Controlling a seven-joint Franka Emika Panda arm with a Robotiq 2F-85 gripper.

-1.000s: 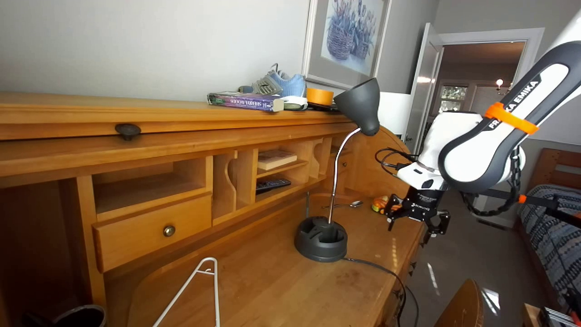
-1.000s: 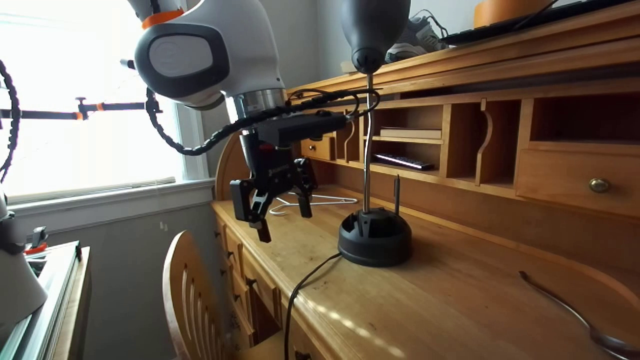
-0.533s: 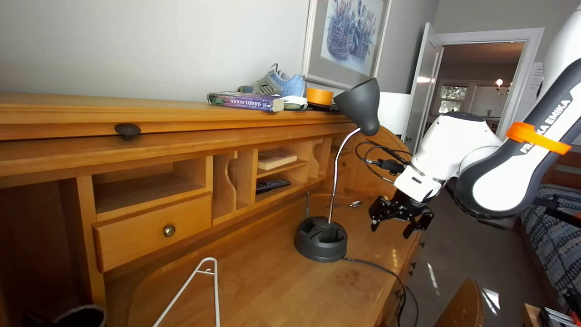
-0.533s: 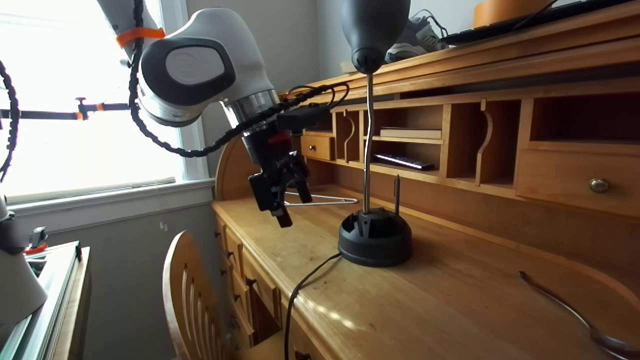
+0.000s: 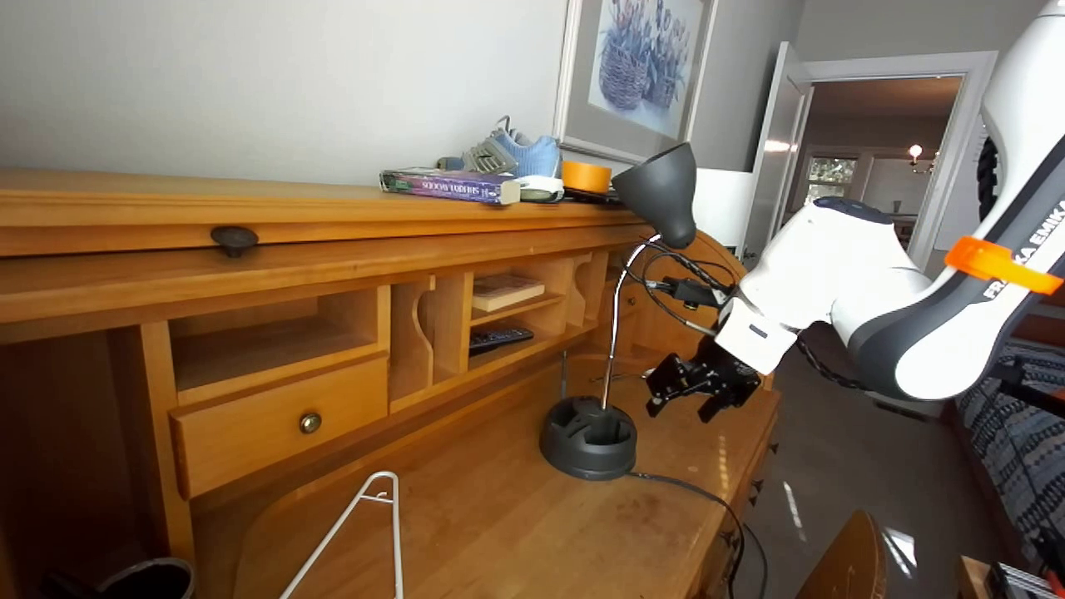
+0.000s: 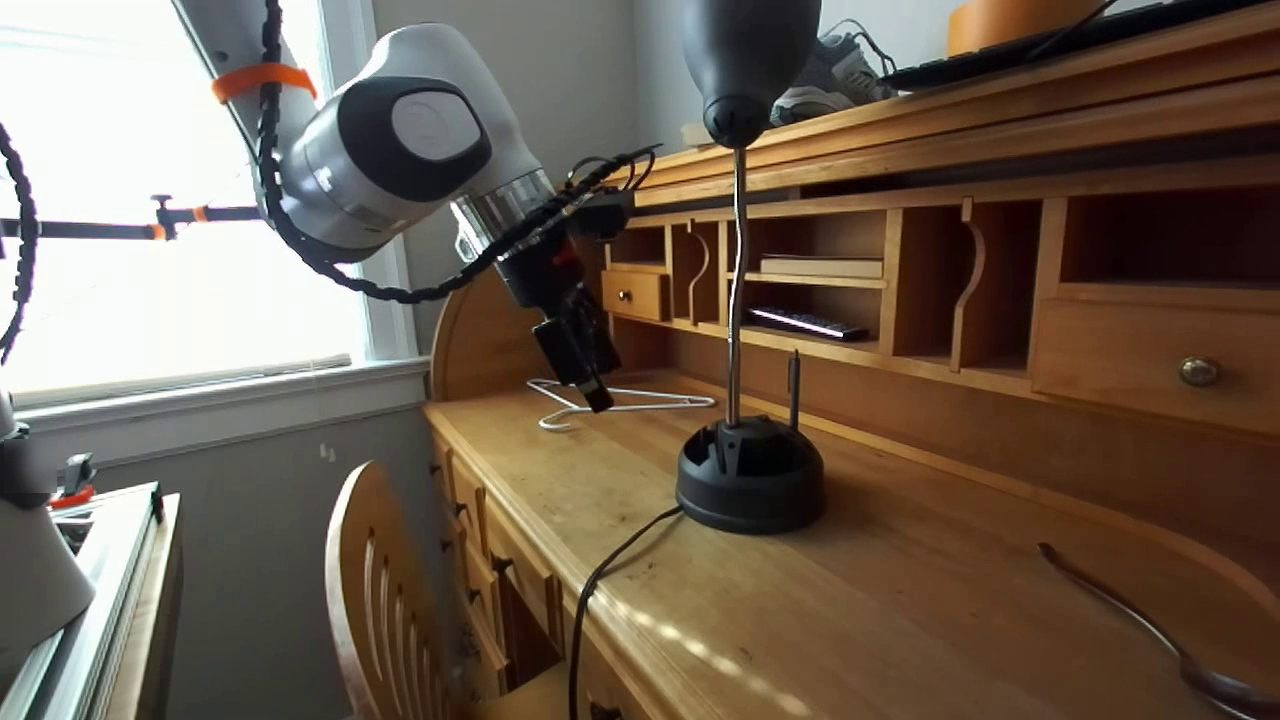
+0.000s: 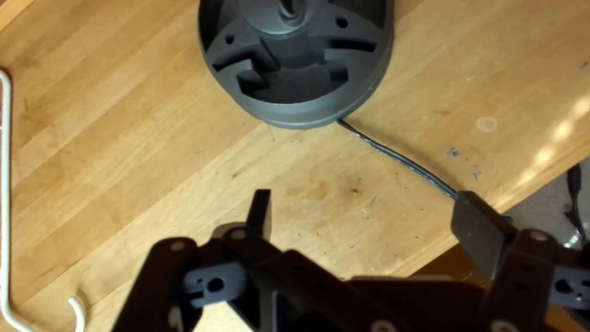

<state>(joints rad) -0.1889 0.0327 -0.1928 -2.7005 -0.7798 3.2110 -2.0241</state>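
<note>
My gripper (image 5: pixel 681 411) hangs above the wooden desk, tilted, its black jaws wide apart with nothing between them. In the wrist view the two fingers (image 7: pixel 261 207) frame bare desktop, and the lamp's dark cord (image 7: pixel 405 161) runs toward the right one; whether they touch cannot be told. Nearest to the gripper is a black desk lamp with a round organizer base (image 7: pixel 295 110), a silver gooseneck (image 6: pixel 738 290) and a dark shade (image 5: pixel 661 195). A white hanger (image 6: pixel 650 403) lies flat on the desk; part of it shows at the wrist view's left edge.
Cubbyholes line the desk's back, with a remote (image 5: pixel 499 337) and a book (image 5: pixel 506 291) inside. A paperback (image 5: pixel 449 185), a shoe (image 5: pixel 532 160) and an orange roll (image 5: pixel 586 176) sit on top. A spoon (image 6: pixel 1120 610) lies on the desk; a wooden chair (image 6: pixel 380 590) stands in front.
The arm has swung over the desk, bringing the gripper closer to the lamp and tilting it. Its jaws have stayed open. Lamp and hanger have not moved.
</note>
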